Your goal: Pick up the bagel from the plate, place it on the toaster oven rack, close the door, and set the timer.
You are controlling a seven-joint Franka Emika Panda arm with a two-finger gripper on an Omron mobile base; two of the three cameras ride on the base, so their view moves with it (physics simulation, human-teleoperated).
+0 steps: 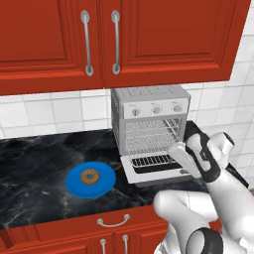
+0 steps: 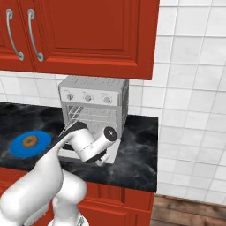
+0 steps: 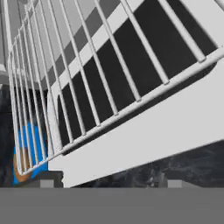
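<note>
Golden-brown bagel ring is seen lying untouched on the bright blue round plate, near the front edge of the black marble surface. The grey-framed glass door is folded down, the silvery wire rack drawn out. The end effector hangs empty at the rack, its opening not discernible. Every step remains.

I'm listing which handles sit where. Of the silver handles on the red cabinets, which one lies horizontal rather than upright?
The drawer handle below the counter, in front of the plate. It runs sideways; the two upper cabinet handles and the lower pair stand vertical.
</note>
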